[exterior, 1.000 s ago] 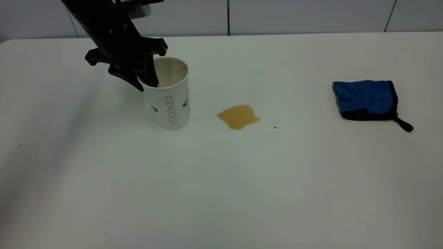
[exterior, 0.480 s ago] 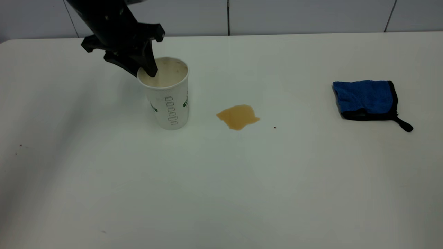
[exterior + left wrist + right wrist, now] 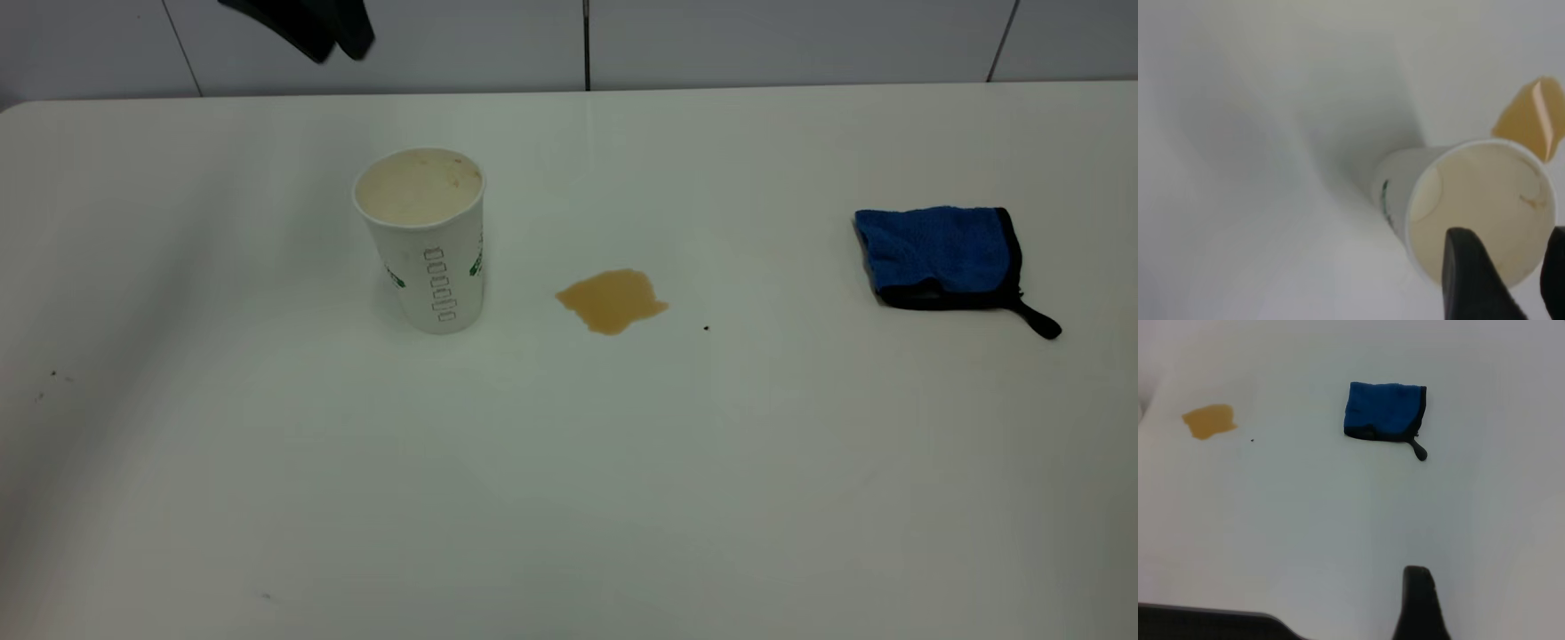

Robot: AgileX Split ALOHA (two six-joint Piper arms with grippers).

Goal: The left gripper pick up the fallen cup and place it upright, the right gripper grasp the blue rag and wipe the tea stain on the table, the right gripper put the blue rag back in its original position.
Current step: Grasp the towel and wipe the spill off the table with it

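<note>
1. Out on the white table [image 3: 569,498], in the exterior view, the paper cup [image 3: 427,244] stands upright at the left of the middle, its mouth open to the ceiling and its inside stained cream. The tea stain [image 3: 612,300] lies just to its right, apart from the cup's foot, with a tiny dark speck [image 3: 707,328] a little farther along. The blue rag [image 3: 942,255] sits folded well off to the right, its black tab pointing toward the near right. Of the left gripper [image 3: 329,36] only two dark finger ends show, cut off by the upper edge, high above the table's far side and clear of the cup; they look close together, though I cannot tell their spread from here. The right arm does not show at all.

2. Down the left wrist view, the cup [image 3: 1458,220] is seen from above into its mouth, with green print on its wall. Two black fingers [image 3: 1471,280] frame it with a plain gap between them and nothing in it, so the gripper [image 3: 1511,280] stands parted and empty. A corner of the amber puddle [image 3: 1533,123] peeks past the rim.

3. From the right wrist view, the rag [image 3: 1385,411] and puddle [image 3: 1209,421] both lie far off on bare tabletop. Two dark fingers [image 3: 1419,603] of the right gripper show, wide apart, so it stands open.
</note>
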